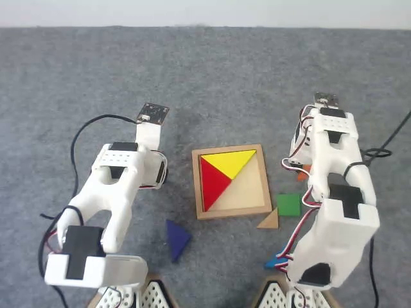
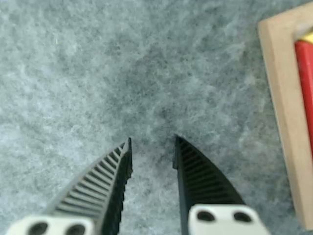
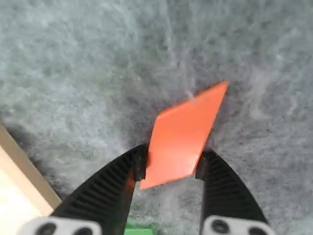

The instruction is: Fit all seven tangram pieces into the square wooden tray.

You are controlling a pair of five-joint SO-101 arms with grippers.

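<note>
The right gripper (image 3: 171, 160) pinches the orange piece (image 3: 183, 132) beside the tray (image 1: 230, 213); carry it level, turned to suit the bare wood. The left gripper (image 2: 151, 147) is narrowly parted, empty.

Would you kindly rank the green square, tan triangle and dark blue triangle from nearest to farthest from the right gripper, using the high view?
From the right gripper, holding the orange piece:
1. green square, right of the tray.
2. tan triangle, at the tray's near right corner.
3. dark blue triangle, left of the tray.
</note>
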